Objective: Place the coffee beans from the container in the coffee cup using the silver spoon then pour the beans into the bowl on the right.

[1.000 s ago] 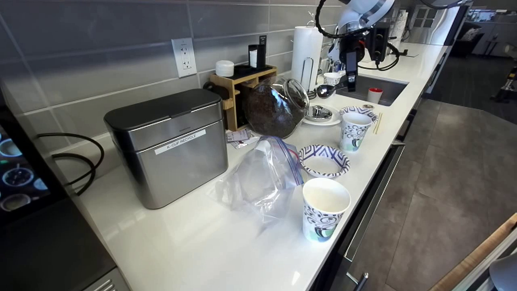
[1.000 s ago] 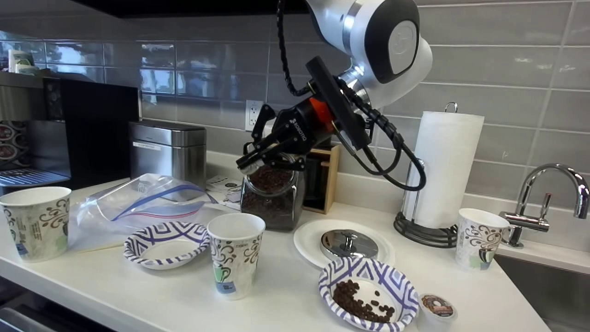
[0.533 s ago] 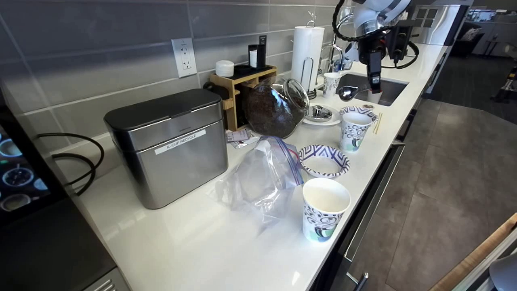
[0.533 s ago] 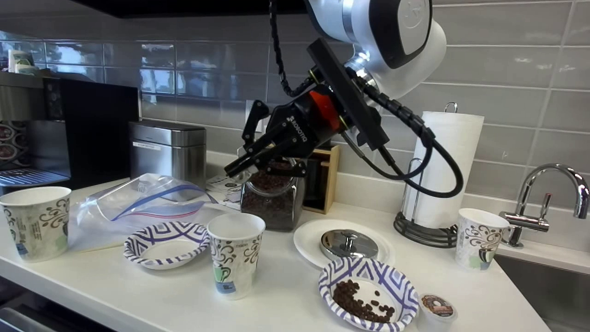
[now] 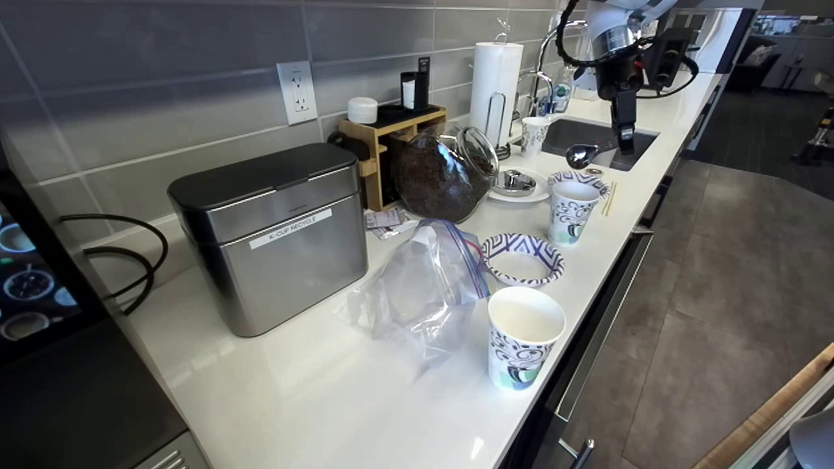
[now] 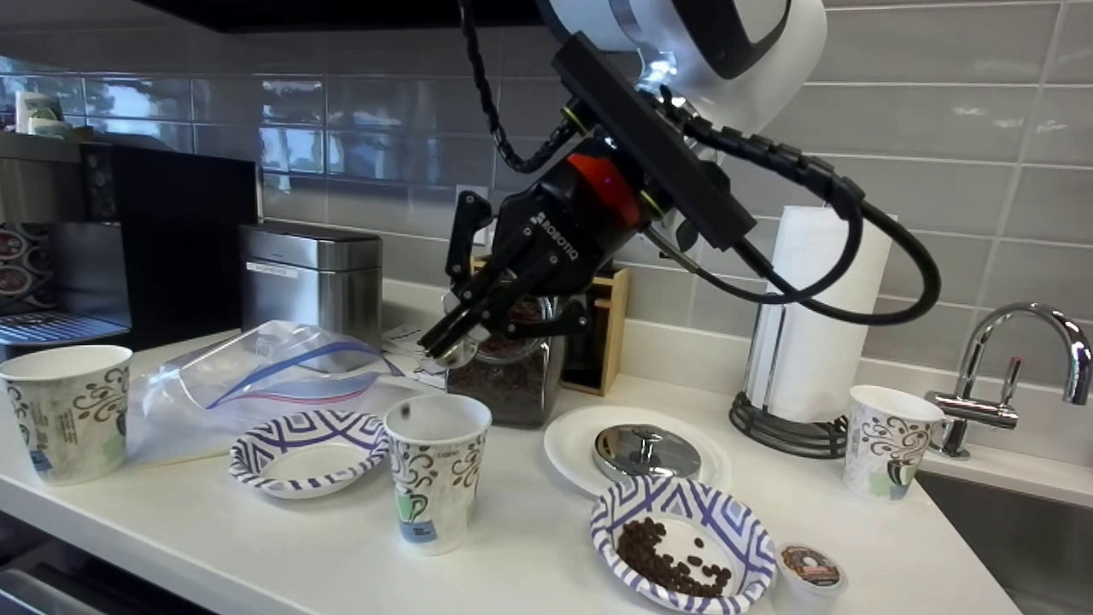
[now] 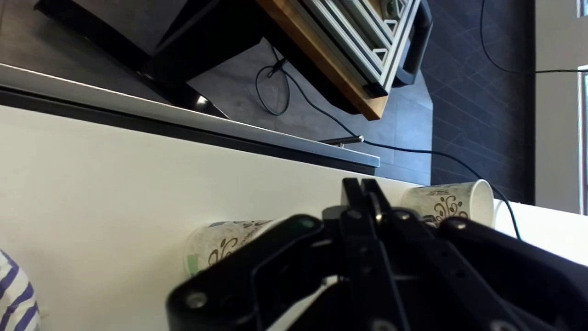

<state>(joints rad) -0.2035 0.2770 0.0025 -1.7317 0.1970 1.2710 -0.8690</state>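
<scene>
1. My pincer (image 6: 434, 345) is clenched on the silver spoon (image 5: 578, 156), up off the cntr (image 6: 529, 530).
2. In both ext. views, spoon is above the coffee cup (image 6: 437, 478), which stands upright; dark speck (image 6: 405, 411) at its mouth, too blurry to ID.
3. R-hand bowl (image 6: 721, 517) in an ext. view has some coffee beans (image 6: 640, 547) in it, near metal lid (image 6: 645, 457) on plate (image 6: 567, 448).
4. Jar (image 5: 443, 172) w/ more beans is by wooden shelf (image 5: 374, 163), mouth angled outward.

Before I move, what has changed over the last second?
In an exterior view, the black tool, still holding the silver metal spoon, moved right and slightly down. A dark bean-like speck appeared at the mouth of the middle white patterned paper cup. That cup stayed put.
</scene>
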